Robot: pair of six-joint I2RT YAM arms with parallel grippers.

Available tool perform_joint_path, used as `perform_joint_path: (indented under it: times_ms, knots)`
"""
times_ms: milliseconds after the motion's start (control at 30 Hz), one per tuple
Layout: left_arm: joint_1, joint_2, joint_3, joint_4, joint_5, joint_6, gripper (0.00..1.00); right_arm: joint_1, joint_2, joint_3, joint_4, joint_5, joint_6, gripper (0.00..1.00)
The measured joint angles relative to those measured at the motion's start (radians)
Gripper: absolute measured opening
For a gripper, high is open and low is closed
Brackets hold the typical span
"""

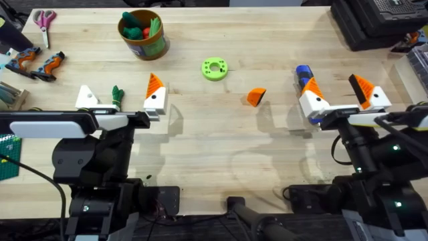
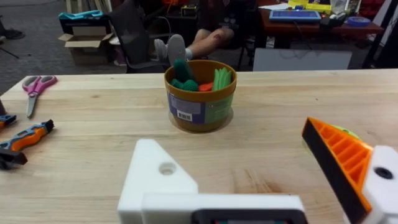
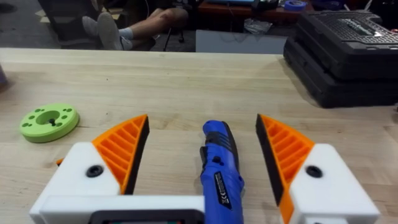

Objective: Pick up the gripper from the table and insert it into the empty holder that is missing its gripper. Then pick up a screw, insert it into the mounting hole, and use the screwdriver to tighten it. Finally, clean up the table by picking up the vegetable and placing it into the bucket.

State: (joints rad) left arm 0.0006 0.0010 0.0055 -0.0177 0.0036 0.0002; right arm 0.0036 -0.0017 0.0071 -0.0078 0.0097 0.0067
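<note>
Overhead: loose orange gripper (image 1: 256, 96) lies mid-table, untouched, first step pending. Holder (image 1: 86, 98) on left gripper (image 1: 120, 99) is bare; jaws spread, vegetable (image 1: 118, 97) between them. Right gripper (image 1: 343, 97) spread over screwdriver (image 1: 304, 73). Next: right grabs the screwdriver.

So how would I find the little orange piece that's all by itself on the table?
Start at the lime-green ring in the middle of the wooden table, then look toward the right arm's side. The gripper lies there on bare wood, a small orange wedge. Unlike the other orange tips, it has no white block joined to it.
</note>
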Motion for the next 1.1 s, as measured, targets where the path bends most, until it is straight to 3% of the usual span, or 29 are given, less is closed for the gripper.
perform_joint_path:
  times_ms: [433,467,567,700,733,1100]
  knots:
    - [0.0,0.0,0.0,-0.006,0.0,0.0,0.996,0.0,0.0,0.0,0.001,0.0,0.0,0.994]
    - [0.0,0.0,0.001,-0.018,0.0,0.0,0.996,0.0,0.0,0.0,0.0,0.0,0.0,0.993]
    - [0.0,0.002,0.061,-0.19,0.0,0.0,0.999,0.0,0.001,0.051,-0.111,-0.001,0.001,0.994]
    - [0.0,0.038,0.194,-0.369,-0.012,0.007,0.998,0.0,0.038,0.158,-0.31,-0.005,0.001,0.994]
    - [0.0,0.126,0.331,-0.471,-0.025,0.021,0.998,0.0,0.117,0.266,-0.401,-0.007,0.001,0.994]
    - [0.0,0.668,0.896,-0.84,-0.031,0.037,0.998,0.0,0.573,0.721,-0.633,-0.008,0.001,0.994]
